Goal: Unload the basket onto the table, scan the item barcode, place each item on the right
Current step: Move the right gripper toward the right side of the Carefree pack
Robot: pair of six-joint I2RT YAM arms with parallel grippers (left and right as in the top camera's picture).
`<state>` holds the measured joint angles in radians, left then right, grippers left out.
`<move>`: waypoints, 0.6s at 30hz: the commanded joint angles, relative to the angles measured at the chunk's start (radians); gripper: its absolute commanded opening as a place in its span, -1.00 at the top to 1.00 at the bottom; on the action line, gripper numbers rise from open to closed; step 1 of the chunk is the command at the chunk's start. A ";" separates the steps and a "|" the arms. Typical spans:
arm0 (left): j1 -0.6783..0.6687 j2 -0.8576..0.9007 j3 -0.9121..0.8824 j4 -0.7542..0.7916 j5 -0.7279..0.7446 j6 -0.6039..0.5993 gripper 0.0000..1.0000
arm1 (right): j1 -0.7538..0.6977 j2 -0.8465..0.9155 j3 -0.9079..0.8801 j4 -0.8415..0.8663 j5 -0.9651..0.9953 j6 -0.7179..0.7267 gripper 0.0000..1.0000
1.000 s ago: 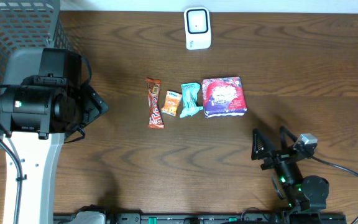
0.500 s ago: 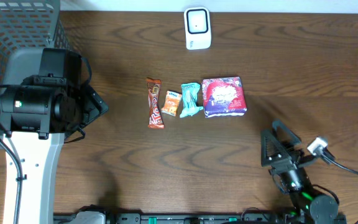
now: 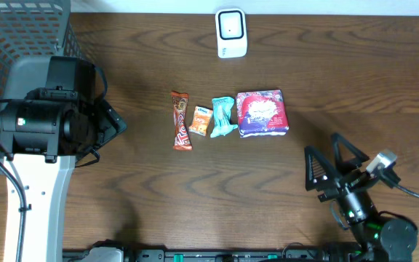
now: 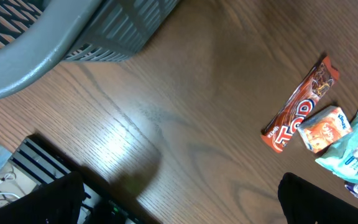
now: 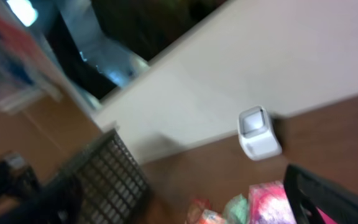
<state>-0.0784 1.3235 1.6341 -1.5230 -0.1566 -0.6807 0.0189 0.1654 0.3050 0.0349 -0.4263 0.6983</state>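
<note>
Several items lie in a row mid-table: a brown-orange candy bar [image 3: 181,121], a small orange packet [image 3: 199,121], a teal packet [image 3: 223,117] and a purple-pink pack [image 3: 262,113]. No barcode shows on any of them. The white scanner [image 3: 231,33] stands at the table's back edge. My right gripper [image 3: 329,164] hovers open and empty in front of the purple pack, clear of it. The left gripper [image 3: 113,122] is open and empty to the left of the row; its wrist view shows the candy bar [image 4: 301,107] and orange packet [image 4: 327,129] at the right.
A grey mesh basket [image 3: 20,36] fills the far left corner, beside the left arm. The blurred right wrist view takes in the scanner [image 5: 258,132], the basket [image 5: 104,180] and the purple pack [image 5: 269,202]. Bare wood lies between the row and the front edge.
The right arm has swung to the right and its open gripper has turned and tilted. The left arm and the items have not moved.
</note>
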 commanded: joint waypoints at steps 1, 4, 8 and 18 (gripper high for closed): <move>0.005 -0.012 -0.001 -0.006 -0.013 -0.010 -0.98 | -0.004 0.095 0.113 -0.092 -0.003 -0.159 -0.98; 0.005 -0.012 -0.001 -0.006 -0.013 -0.010 -0.99 | -0.004 0.171 0.171 -0.151 -0.026 -0.193 -0.98; 0.005 -0.012 -0.001 -0.006 -0.013 -0.010 -0.99 | -0.004 0.277 0.233 -0.194 -0.074 -0.231 -0.98; 0.005 -0.012 -0.001 -0.006 -0.013 -0.010 -0.99 | -0.004 0.508 0.389 -0.349 -0.170 -0.323 -0.98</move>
<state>-0.0784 1.3235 1.6341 -1.5230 -0.1566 -0.6811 0.0189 0.6235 0.6243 -0.2783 -0.5419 0.4484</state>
